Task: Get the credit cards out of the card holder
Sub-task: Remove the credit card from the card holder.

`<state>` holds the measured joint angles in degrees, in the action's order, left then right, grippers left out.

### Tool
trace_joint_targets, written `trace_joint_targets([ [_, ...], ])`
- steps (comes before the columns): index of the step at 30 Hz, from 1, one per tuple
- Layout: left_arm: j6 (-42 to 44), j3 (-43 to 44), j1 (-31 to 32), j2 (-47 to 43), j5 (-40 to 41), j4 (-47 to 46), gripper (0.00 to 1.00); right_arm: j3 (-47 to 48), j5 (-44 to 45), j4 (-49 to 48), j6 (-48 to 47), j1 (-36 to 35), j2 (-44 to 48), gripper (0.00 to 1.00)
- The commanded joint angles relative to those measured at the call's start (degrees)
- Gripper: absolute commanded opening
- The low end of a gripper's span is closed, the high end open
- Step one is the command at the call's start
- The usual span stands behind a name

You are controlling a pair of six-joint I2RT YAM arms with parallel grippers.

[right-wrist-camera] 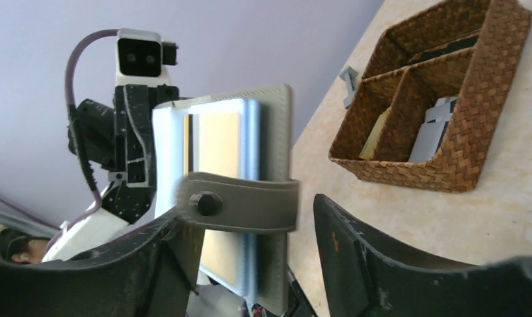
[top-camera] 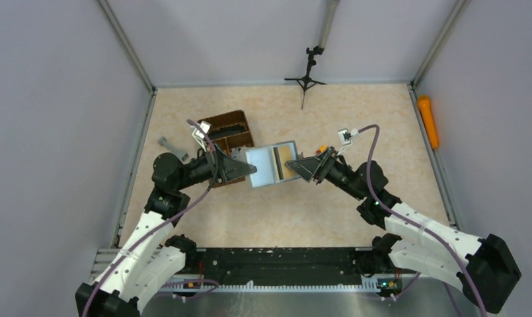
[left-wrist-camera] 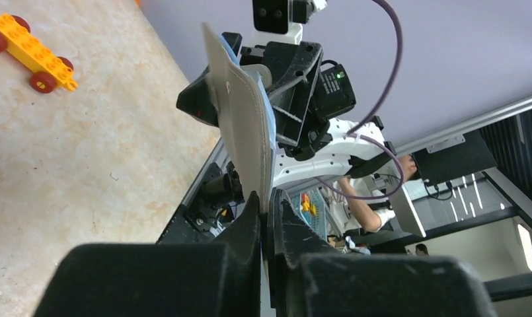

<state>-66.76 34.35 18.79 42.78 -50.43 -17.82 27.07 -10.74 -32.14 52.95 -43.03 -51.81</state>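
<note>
The card holder [top-camera: 266, 168] hangs open above the tabletop [top-camera: 303, 211], its edge pinched tight in the left claw [left-wrist-camera: 266, 211]. The right claw [right-wrist-camera: 253, 218] stands wide — jaws either side of the snap strap [right-wrist-camera: 240, 201], gripping nothing. Best to steer past that strap, nip only the tan card [right-wrist-camera: 220, 142] showing in the pocket, and pull straight along it. The wicker basket [right-wrist-camera: 474, 165] holds 1 pale yellow card [right-wrist-camera: 375, 139] and 1 grey card [right-wrist-camera: 435, 125] — in adjoining compartments.
</note>
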Motion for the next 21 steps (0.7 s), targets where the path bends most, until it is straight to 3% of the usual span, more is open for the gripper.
trace_joint_targets([
  [1,-1.51,-0.67,0.53,-0.24,-2.61,-7.46,0.0,-0.59,-3.45,-8.49,6.11,1.09,0.77,0.52],
  [3,-0.28,-0.47,0.55,-0.1,-2.42,-6.17,0.0,-0.76,-3.2,-8.86,6.6,1.19,0.83,0.39],
  [10,4.48,-0.24,0.55,0.91,-1.18,-0.93,0.0,-1.03,-2.65,-8.57,6.83,1.19,0.45,0.07],
  [14,10.75,1.88,0.54,-0.01,1.95,7.82,0.03,-0.88,-2.94,-7.58,6.39,1.29,0.69,0.0],
  [16,15.6,3.68,0.55,-0.79,4.99,14.19,0.21,-0.93,-2.26,-5.98,5.92,1.28,1.13,0.0],
  [19,22.32,7.27,0.55,-1.74,11.78,27.62,0.57,-0.99,-0.43,-2.85,4.88,1.44,2.24,0.0],
  [21,26.55,10.38,0.53,-1.91,16.88,35.56,0.65,-0.86,0.89,-0.48,3.94,1.45,2.64,0.0],
])
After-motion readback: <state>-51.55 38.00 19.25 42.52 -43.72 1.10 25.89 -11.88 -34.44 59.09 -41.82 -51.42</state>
